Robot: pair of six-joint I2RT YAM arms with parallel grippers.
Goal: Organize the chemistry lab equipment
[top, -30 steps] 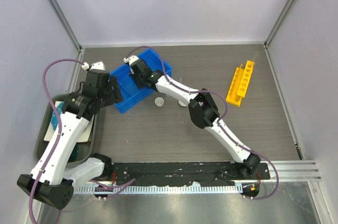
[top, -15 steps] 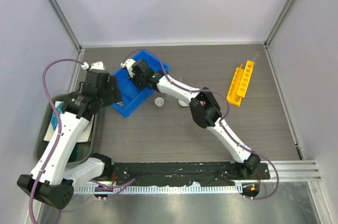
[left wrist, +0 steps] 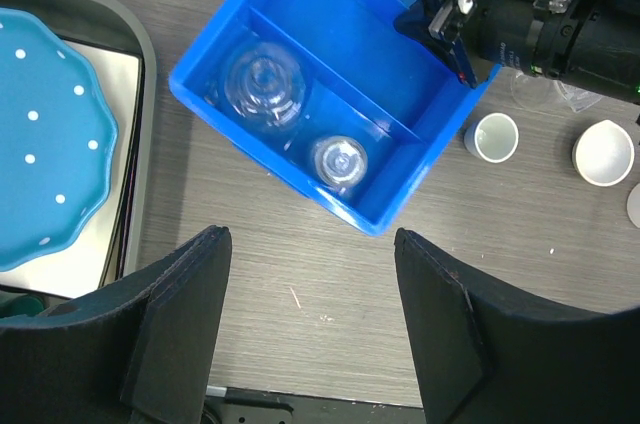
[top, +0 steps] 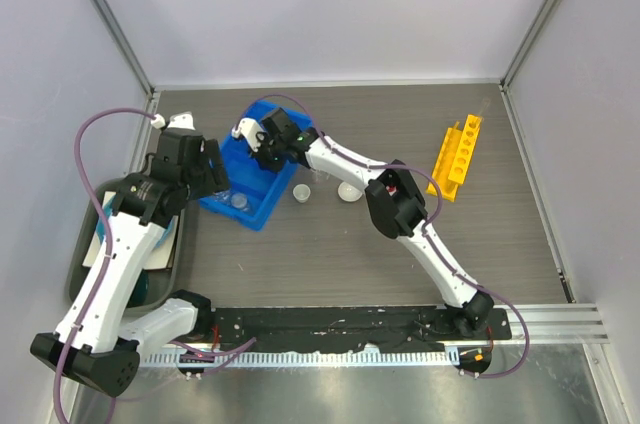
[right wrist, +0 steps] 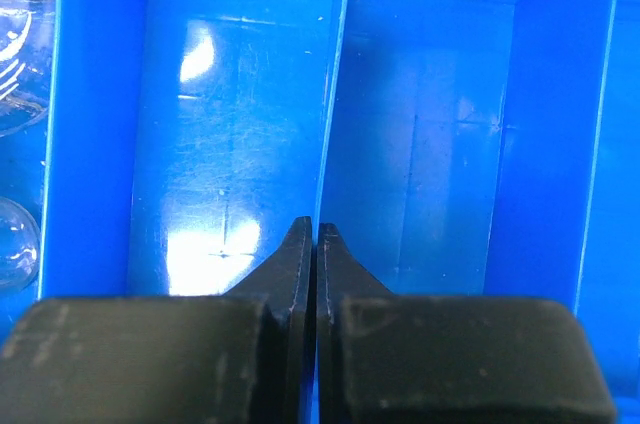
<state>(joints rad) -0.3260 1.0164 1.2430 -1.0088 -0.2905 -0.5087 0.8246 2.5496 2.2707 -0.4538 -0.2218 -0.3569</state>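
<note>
A blue divided bin lies askew at the back left of the table. My right gripper reaches into it, and in the right wrist view its jaws are shut on the bin's thin inner divider. Two clear glass vessels sit in one compartment, a wider beaker and a small vial. My left gripper hangs open over bare table just near of the bin, holding nothing. A small white cup and a white round dish stand right of the bin. The yellow holed rack lies at the far right.
A grey tray at the left edge carries a teal dotted plate. A clear glass piece stands beside the right arm, close to the white cup. Grey walls close in the table on three sides.
The blue bin has swung and slid left and toward the near side, with my right gripper still on it. Its glass pieces now show. My left gripper has hardly moved.
</note>
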